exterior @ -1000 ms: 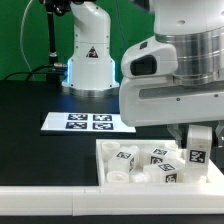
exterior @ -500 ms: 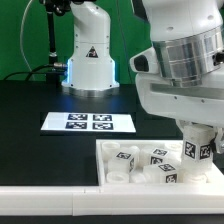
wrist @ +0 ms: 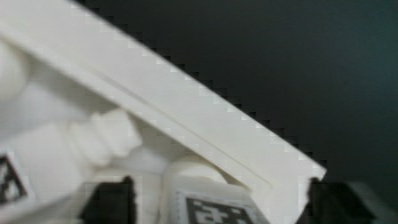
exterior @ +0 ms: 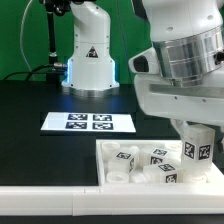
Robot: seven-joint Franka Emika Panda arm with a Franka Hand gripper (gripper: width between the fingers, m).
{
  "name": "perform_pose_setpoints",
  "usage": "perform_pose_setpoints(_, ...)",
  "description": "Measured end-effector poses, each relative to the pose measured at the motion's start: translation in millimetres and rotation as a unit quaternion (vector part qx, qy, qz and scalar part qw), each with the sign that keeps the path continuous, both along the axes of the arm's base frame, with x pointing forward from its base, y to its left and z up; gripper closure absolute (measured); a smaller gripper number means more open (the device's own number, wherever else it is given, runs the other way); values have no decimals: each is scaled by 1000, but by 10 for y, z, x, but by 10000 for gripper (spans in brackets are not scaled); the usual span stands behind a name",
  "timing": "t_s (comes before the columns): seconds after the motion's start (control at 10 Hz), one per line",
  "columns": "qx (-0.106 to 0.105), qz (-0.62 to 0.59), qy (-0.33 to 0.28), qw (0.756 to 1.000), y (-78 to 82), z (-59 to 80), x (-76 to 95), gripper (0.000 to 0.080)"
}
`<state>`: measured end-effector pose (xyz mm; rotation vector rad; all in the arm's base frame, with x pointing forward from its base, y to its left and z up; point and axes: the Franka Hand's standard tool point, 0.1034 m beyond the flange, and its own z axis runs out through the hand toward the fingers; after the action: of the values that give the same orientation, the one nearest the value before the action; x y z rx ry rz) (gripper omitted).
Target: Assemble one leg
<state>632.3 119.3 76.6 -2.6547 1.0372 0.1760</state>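
The claw (wrist: 222,196) is down over the right end of the tray (exterior: 103,152) as the exterior view shows it, most of it hidden there behind the big white and grey bulk of the arm (exterior: 185,70). In the wrist view its two dark fingertips (wrist: 116,196) stand on either side of the leg (wrist: 217,208), with a gap showing between each tip and the block, so the claw is released and straddling the leg, not pinching it. The leg (exterior: 197,150) stands upright at the exterior view's right, over the tray's near right corner, its black-and-white tag facing the camera; whether its foot touches the tray floor cannot be told. The wrist view also shows the tray's white wall (wrist: 178,90) running slantwise, with dark table beyond it and a rounded white part (wrist: 98,135) lying just inside it, close to the leg. Several other white tagged parts (exterior: 158,158) lie loose in the tray, to the exterior view's left of the leg. The tray sits at the near edge of the black table (exterior: 40,150). Farther back, towards the exterior view's left, the marker board (exterior: 88,122) lies flat with its four tags, well apart from the tray, and behind it stands a white robot base (exterior: 88,55) bearing a triangular warning label
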Motion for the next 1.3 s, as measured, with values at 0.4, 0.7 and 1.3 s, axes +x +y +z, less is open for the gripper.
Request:
perform_pose_setpoints(0.4,-16,173,-62,983,-25,114,11,152)
perform_pose_setpoints(0.7,-48,306,-97,946,-51,93,33,151)
perform_pose_setpoints(1.3,-85,458,-122,877,36,65,31,289)
